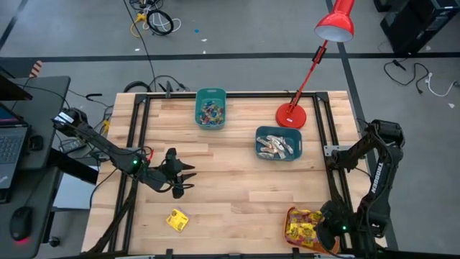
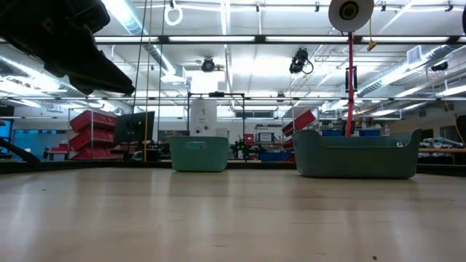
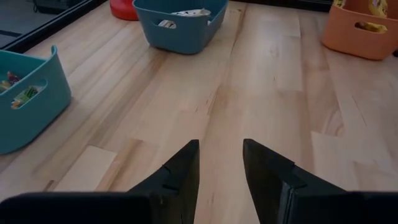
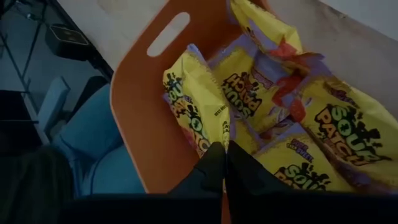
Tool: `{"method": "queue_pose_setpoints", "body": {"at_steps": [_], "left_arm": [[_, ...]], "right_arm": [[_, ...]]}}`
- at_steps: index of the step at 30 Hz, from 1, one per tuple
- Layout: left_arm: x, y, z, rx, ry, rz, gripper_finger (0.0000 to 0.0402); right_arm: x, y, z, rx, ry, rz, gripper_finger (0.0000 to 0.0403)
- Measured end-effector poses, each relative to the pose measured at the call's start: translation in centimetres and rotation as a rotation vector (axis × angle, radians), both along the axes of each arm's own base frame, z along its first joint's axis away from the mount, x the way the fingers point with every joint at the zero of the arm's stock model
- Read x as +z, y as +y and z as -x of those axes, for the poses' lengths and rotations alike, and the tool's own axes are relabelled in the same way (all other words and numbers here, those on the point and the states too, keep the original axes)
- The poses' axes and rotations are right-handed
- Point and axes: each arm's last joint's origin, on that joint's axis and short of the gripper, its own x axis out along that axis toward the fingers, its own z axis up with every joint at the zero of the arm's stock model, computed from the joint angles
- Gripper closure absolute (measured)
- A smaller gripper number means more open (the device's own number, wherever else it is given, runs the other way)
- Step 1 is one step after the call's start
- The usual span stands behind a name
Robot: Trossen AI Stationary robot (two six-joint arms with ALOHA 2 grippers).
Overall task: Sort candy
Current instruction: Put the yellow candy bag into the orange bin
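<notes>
Candy is mostly sorted: yellow packets (image 4: 298,143) fill the orange bin (image 1: 293,216) at the lower right of the high view, colourful pieces (image 1: 210,111) sit in the teal bin (image 1: 210,93) at upper centre, pale sticks (image 1: 277,146) in the blue-grey bin (image 1: 279,131) right of centre. One yellow packet (image 1: 177,219) lies alone on the table (image 1: 237,187), lower left. The left gripper (image 1: 182,179) hovers over bare table, fingers (image 3: 177,180) parted and empty. The right gripper (image 4: 224,163) is pinched closed over the orange bin, holding a yellow packet by its edge
</notes>
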Motion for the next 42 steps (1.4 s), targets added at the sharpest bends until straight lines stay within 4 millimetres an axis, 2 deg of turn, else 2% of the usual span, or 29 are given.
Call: {"method": "queue_pose_setpoints", "body": {"at_steps": [4,12,14,17,20,22,28,32,35,42], "left_arm": [[0.0,0.0,0.0,0.002,-0.001,-0.001,0.0275],[0.0,-0.1,0.0,-0.020,0.008,0.012,0.0275],[-0.1,-0.3,0.0,-0.105,0.039,0.061,0.0275],[-0.4,-1.1,0.2,-0.327,0.129,0.193,0.0275],[-0.6,-1.9,0.7,-0.544,0.238,0.375,0.0275],[-0.7,-2.3,1.2,-0.603,0.301,0.448,0.0275],[-1.7,-2.8,2.5,-0.501,0.464,0.543,0.0275],[-2.1,-3.6,3.7,-0.457,0.557,0.589,0.0275],[-2.2,-4.0,4.2,-0.419,0.565,0.590,0.0275],[-2.4,-4.4,4.9,-0.360,0.567,0.595,0.0275]], "right_arm": [[-0.1,-0.1,0.0,0.000,0.002,0.005,0.0381],[-0.1,0.0,0.0,-0.011,0.049,-0.022,0.0302],[0.0,-0.1,-0.1,-0.018,0.048,-0.028,0.0290],[0.5,-0.7,-0.5,-0.034,0.046,-0.018,0.0283],[0.9,-1.8,-1.2,-0.030,0.037,0.044,0.0286],[1.5,-2.6,-1.7,-0.015,-0.033,0.115,0.0289],[3.9,-5.4,-4.1,0.034,-0.281,0.371,0.0293],[5.2,-7.3,-6.0,0.108,-0.300,0.505,0.0293],[6.1,-8.5,-7.4,0.161,-0.313,0.590,0.0294],[6.7,-9.8,-10.5,0.202,-0.341,0.712,0.0293]]}}
